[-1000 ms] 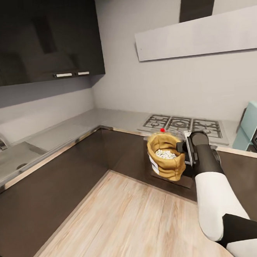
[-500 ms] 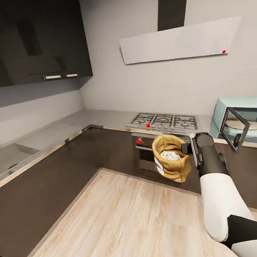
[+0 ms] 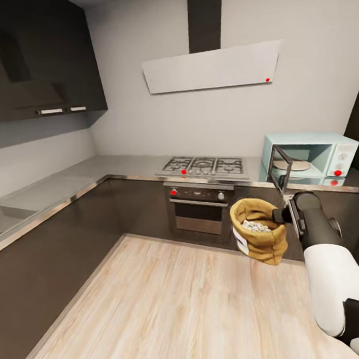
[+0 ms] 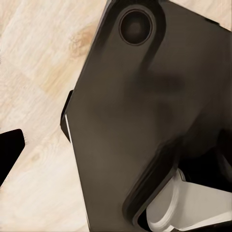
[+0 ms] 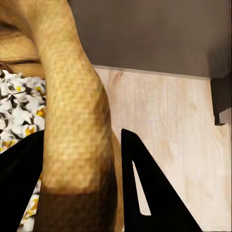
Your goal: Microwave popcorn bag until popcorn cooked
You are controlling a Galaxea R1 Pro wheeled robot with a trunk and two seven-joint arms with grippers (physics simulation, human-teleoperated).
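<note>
- Even, soft light fills the kitchen; no hard shadows fall on the wood floor (image 3: 174,305).
- Dark cabinets (image 3: 32,56) at 10 o'clock show faint reflections.
- Straight lines lean toward the edges.
- Wrist views look slightly soft.

the microwave (image 3: 308,157) is set on the worktop (image 3: 92,173) right of the hob (image 3: 203,166) — the popcorn bag (image 3: 261,237) is held before it, above the floor (image 3: 174,305).
</note>
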